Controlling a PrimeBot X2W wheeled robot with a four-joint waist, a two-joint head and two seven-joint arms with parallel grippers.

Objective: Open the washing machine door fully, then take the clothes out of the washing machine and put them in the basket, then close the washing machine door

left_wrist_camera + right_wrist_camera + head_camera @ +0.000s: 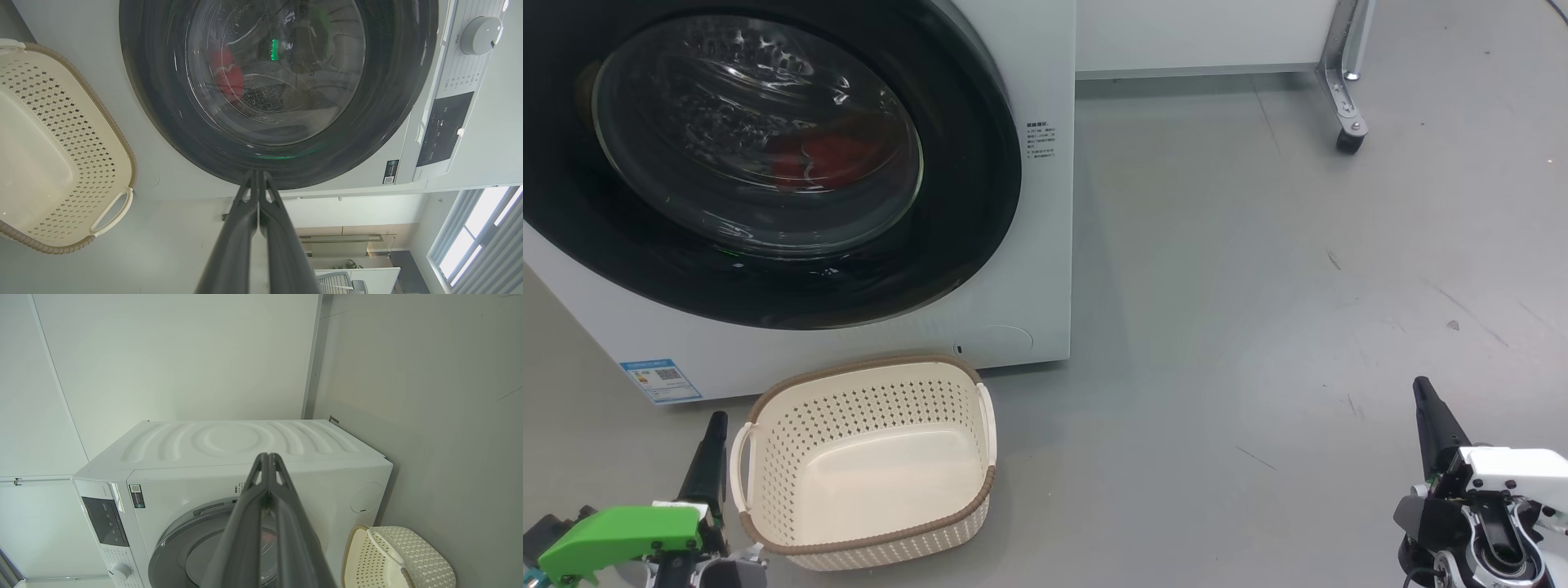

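The white washing machine (1037, 269) stands at the left with its glossy black round door (964, 196) flat against its front. Through the glass dome the red clothes (837, 155) lie in the drum, also seen as clothes (226, 79) in the left wrist view. An empty cream basket (792, 425) sits on the floor just in front of the machine. My left gripper (715, 433) is low at the basket's left handle, fingers pressed together and holding nothing. My right gripper (1425, 396) is far to the right over the bare floor, likewise shut and empty.
Grey floor (1258, 286) stretches to the right of the machine. A metal frame leg on a black caster (1349, 140) stands at the back right under a white panel. The machine's control panel and dial (480, 34) are on its front.
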